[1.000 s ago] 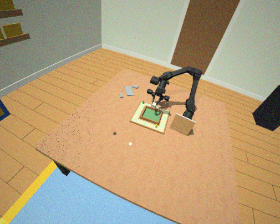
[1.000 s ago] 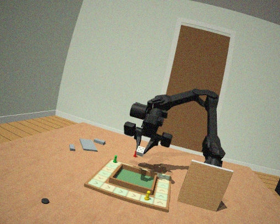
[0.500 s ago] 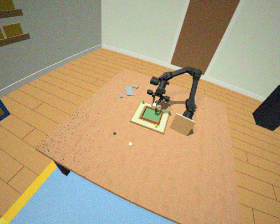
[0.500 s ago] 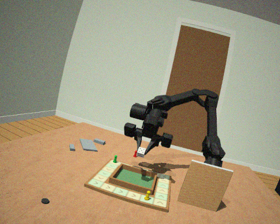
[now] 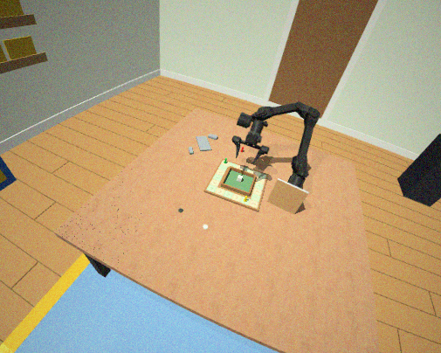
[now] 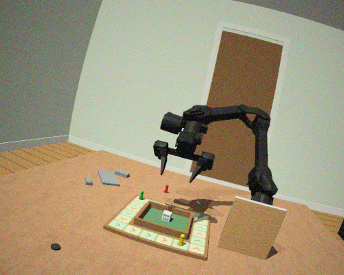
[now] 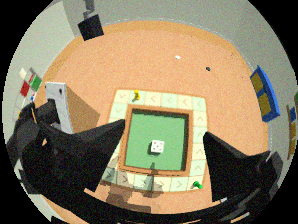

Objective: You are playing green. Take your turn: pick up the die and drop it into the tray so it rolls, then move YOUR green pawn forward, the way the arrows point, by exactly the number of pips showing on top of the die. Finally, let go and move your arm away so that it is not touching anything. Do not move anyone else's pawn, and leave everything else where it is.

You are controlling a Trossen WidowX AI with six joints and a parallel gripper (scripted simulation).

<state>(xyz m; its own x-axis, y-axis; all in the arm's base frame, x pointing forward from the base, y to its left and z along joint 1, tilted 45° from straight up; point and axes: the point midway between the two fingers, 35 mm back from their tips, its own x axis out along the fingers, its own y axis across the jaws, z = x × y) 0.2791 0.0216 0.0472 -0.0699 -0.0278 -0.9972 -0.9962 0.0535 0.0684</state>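
Note:
The white die (image 5: 239, 178) (image 6: 166, 216) (image 7: 157, 146) rests on the green floor of the tray (image 5: 234, 190) (image 6: 159, 229) (image 7: 190, 145). Its top appears to show five pips in the wrist view, though they are small. My gripper (image 5: 246, 159) (image 6: 176, 178) (image 7: 166, 129) is wide open and empty, high above the board's back side. The green pawn (image 5: 225, 161) (image 6: 142, 195) (image 7: 198, 185) stands upright at the back left corner of the board (image 5: 214, 185) (image 6: 133, 229) (image 7: 170, 100). The yellow pawn (image 5: 246, 198) (image 6: 181, 239) (image 7: 136, 95) stands on the front row.
The red pawn (image 5: 242, 149) (image 6: 166, 188) stands on the table behind the board. A wooden panel (image 5: 288, 197) (image 6: 252, 228) stands right of it. Grey pieces (image 5: 203, 143) (image 6: 108, 178) lie back left. A black disc (image 5: 181, 210) (image 6: 56, 246) and white disc (image 5: 205, 226) lie in front.

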